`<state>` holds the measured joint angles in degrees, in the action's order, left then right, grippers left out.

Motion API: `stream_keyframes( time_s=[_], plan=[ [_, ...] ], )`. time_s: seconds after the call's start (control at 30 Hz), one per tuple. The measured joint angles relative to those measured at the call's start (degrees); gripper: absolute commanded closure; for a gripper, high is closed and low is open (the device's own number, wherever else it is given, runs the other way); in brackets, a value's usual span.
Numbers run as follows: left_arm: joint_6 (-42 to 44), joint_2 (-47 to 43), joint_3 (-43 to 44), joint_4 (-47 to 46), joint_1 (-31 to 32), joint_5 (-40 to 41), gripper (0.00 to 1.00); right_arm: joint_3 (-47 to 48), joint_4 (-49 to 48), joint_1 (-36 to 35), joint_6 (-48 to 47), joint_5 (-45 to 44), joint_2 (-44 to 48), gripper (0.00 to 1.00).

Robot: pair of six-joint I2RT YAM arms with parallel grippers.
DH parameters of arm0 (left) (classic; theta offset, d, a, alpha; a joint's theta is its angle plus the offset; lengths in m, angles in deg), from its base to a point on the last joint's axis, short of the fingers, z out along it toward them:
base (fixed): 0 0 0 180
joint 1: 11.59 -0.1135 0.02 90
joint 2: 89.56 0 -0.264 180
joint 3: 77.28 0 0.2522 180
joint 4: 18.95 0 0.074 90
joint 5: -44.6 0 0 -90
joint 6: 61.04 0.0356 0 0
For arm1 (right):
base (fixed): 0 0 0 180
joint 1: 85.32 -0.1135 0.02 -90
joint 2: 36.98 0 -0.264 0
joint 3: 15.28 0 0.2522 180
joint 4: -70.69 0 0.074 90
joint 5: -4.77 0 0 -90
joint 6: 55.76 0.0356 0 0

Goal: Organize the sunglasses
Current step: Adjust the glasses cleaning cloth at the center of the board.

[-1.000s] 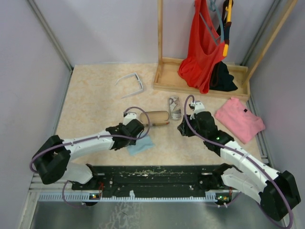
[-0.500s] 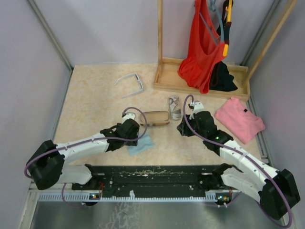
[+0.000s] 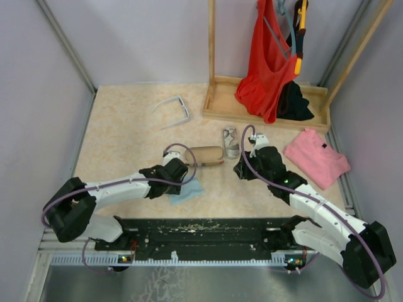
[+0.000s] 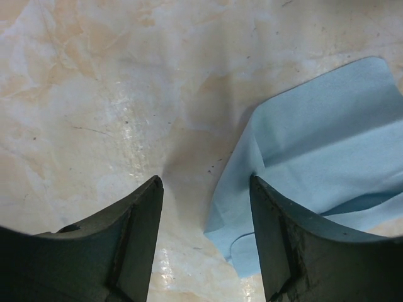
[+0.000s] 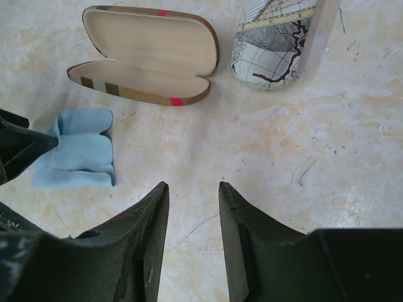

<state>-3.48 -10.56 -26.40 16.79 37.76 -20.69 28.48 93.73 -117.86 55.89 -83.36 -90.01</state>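
Observation:
A pair of white-framed sunglasses [image 3: 174, 111] lies open at the back left of the table, far from both arms. My left gripper [image 3: 178, 181] [image 4: 204, 189] hovers low with its jaws open. The left edge of a light blue cloth [image 3: 187, 190] [image 4: 315, 151] reaches in between the fingers. My right gripper [image 3: 240, 170] [image 5: 192, 189] stands open over bare table, nothing between its fingers. Ahead of it lie an open brown-striped case [image 3: 205, 155] [image 5: 148, 56] and a shut map-patterned case [image 3: 230, 141] [image 5: 277, 44].
A wooden rack base [image 3: 220, 100] stands at the back right with a red garment [image 3: 267, 56] hanging over it and a black cloth [image 3: 293, 104] inside. A pink folded garment [image 3: 316, 157] lies right of my right arm. Walls close in both sides.
My left gripper drew back a little to the left, then returned toward the blue cloth with its jaws somewhat wider. The right arm has barely moved.

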Motion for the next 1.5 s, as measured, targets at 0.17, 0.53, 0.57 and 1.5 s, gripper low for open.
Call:
stream_keyframes(
  time_s=[0.17,0.53,0.57,1.5],
  plan=[
    [-1.9,0.3,0.7,2.8,0.0,2.8,0.4,0.0,-0.3,0.0,0.0,0.0,-0.2,0.62],
    [-5.2,1.3,2.7,7.7,-0.3,8.1,0.44,0.0,-0.5,0.0,0.0,0.4,-0.4,0.62],
    [-5.3,1.4,2.9,7.9,-0.4,8.4,0.44,0.0,-0.5,0.0,0.0,0.4,-0.4,0.62],
    [-1.2,4.7,4.7,5.5,1.2,8.0,0.28,0.0,-0.7,0.0,-0.1,1.0,-0.7,0.62]
  ],
)
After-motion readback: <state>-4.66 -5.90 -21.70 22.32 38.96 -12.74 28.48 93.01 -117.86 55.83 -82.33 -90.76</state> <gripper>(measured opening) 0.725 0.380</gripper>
